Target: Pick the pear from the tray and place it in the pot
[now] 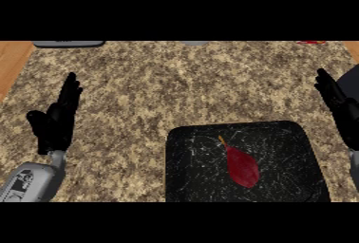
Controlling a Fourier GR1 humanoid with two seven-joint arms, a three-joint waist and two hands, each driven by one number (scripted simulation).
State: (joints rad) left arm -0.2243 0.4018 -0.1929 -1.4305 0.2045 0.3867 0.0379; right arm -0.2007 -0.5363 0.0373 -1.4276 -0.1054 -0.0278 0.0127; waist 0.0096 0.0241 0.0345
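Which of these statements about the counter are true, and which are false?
1. The pear lies on the tray. True.
2. The left hand holds the pear. False: it is open at the view's left, apart from the tray.
3. The pear is red. True.
4. The tray is white. False: it is black.
5. The right hand is open at the view's right edge. True.
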